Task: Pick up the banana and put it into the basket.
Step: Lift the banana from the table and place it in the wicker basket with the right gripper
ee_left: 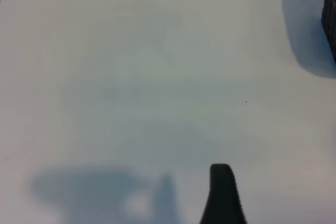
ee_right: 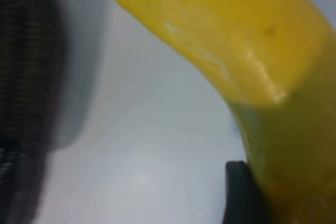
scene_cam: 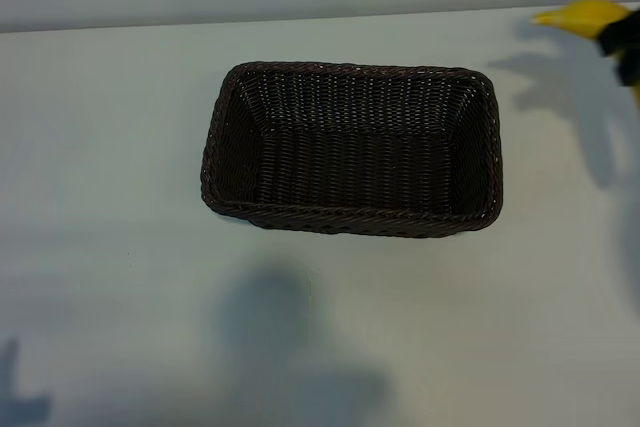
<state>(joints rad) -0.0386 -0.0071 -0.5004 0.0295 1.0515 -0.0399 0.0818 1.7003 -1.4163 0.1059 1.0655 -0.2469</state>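
Pick done, place not yet. Banana (scene_cam: 585, 17) is off the tabletop (scene_cam: 110, 197), held in the air by the right pincer (scene_cam: 628, 47) at the far right edge of the exterior view, well right of the basket (scene_cam: 350, 147) and a bit beyond its far rim. Only the stem end and part of the body show there; rest is cut off by the frame edge.

Right wrist view: banana (ee_right: 236, 40) fills the shot, one dark finger (ee_right: 241, 192) pressed against its side, so the right pincer is pinching the banana. Basket wall (ee_right: 23, 77) is off to one side, tabletop under the fruit, so it's not over the basket yet.

Basket is empty, sitting mid-tabletop.

Left pincer (ee_left: 223, 195): spread, holding nothing, idle over bare tabletop; only one finger tip shows, basket corner (ee_left: 329, 19) well away from it.

Left to do, I'd judge: carry banana across over the basket, lower, let go. Roughly halfway through.
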